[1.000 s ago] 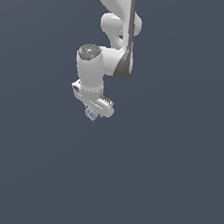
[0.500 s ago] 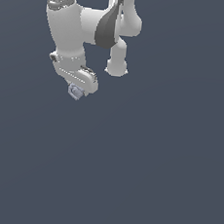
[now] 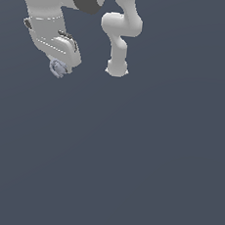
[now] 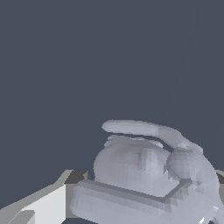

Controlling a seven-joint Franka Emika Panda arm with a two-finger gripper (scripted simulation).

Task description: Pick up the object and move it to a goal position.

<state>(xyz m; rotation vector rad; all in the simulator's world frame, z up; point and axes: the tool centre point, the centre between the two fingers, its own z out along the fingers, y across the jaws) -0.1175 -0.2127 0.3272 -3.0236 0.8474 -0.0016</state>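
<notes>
In the exterior view the white Franka arm [image 3: 51, 14] fills the upper part of the view toward the exterior view's left, its wrist tilted so that the gripper [image 3: 62, 66] points downward and slightly toward the exterior view's right. At the gripper's tip sits the object [image 3: 58, 68], a small pale lavender-grey lump with faceted faces, tucked right against the white gripper body and partly hidden by it, with only plain dark grey-blue background [image 3: 143, 162] below and around it. Further toward the exterior view's right, the arm's lower links and round base [image 3: 117, 68] are visible, well apart from the object. The wrist view shows the object [image 4: 148, 168] very close to the camera (it fills much of the lower half of that picture): rounded, lumpy lobes with a flat curved flap on top and a stepped ledge along one side. A white and grey part of the gripper [image 4: 43, 203] lies just beside it and appears to press against it. From both views the gripper is clenched on the object, holding it aloft against the featureless background, though the fingers themselves are mostly hidden.
</notes>
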